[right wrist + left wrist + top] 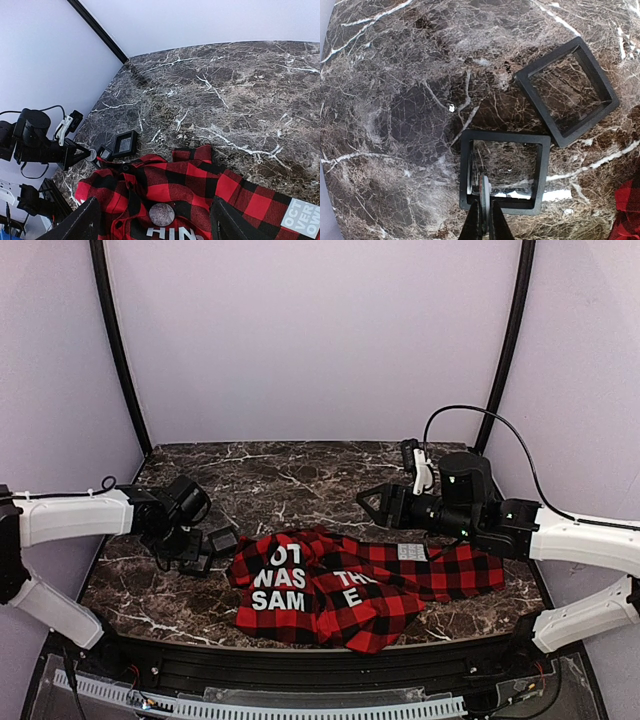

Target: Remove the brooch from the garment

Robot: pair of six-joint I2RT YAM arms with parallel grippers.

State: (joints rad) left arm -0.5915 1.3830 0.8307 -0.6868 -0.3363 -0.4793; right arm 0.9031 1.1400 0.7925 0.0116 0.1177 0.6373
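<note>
Straight ahead of the right claw, framed by its wide-open jaws, a round patch lay on the garment; the left claw, pinched shut, sat farther off.

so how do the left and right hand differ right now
The left hand is shut; the right hand is open wide. The left hand points down at a black square frame on the marble tabletop; the right hand is over the plaid garment, with a round patch below it. The left hand grips the brooch.
</note>
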